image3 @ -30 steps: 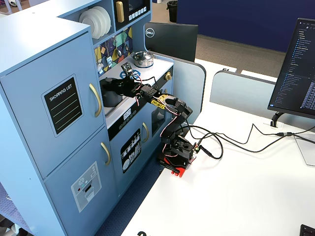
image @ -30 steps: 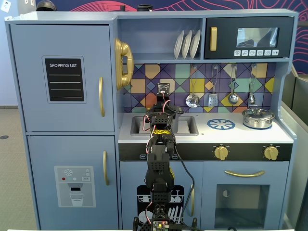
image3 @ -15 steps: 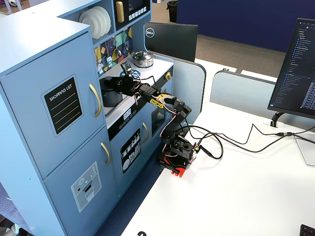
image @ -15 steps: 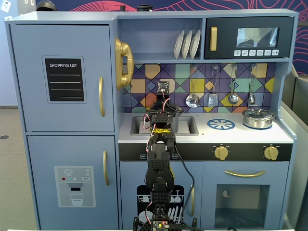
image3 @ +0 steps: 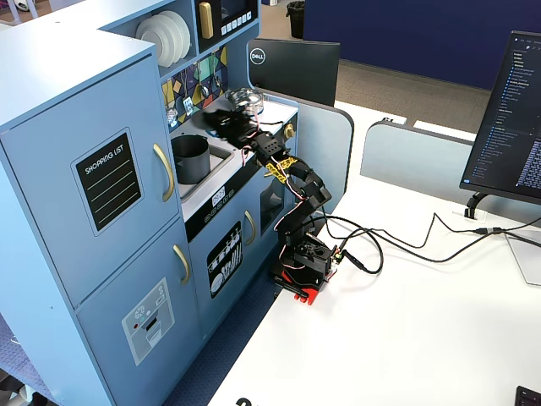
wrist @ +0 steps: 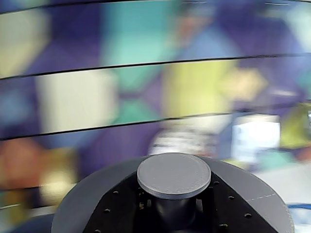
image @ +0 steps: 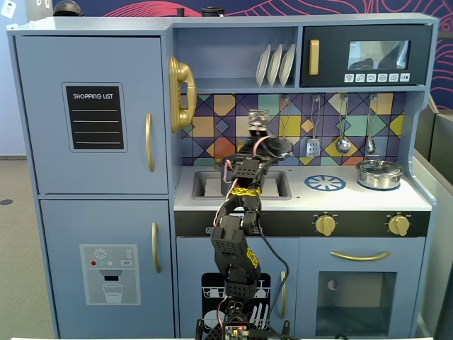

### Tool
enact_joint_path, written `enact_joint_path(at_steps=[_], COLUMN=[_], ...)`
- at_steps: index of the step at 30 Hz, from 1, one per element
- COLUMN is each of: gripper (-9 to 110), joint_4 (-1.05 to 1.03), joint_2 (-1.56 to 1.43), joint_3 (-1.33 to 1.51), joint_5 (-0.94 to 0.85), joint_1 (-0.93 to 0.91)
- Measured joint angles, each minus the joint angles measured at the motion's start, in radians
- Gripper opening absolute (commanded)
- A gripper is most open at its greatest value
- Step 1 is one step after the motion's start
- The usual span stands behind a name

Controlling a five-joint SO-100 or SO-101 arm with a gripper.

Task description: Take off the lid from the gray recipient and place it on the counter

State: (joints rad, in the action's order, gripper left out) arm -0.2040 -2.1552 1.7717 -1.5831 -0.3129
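We saw the gripper pinching the lid by its knob in the wrist view, the dark disc spreading beneath the black fingers. In a fixed view the lid hung in the air above the sink, in front of the tiled backsplash. In another fixed view the pot stood open in the sink, close to the lid raised over the counter. The silver pot sat at the counter's right end.
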Motion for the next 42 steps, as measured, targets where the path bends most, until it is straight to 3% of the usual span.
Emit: enact_joint_path(at_steps=[14, 23, 42], gripper=[0, 0, 0], joint_4=[0.17, 0.336, 0.436], joint_2=[0.018, 0.164, 0.359], joint_3=[0.255, 0.307, 0.276], joint_5=[0.037, 0.037, -0.005], joint_1=[-0.279, -0.291, -0.278])
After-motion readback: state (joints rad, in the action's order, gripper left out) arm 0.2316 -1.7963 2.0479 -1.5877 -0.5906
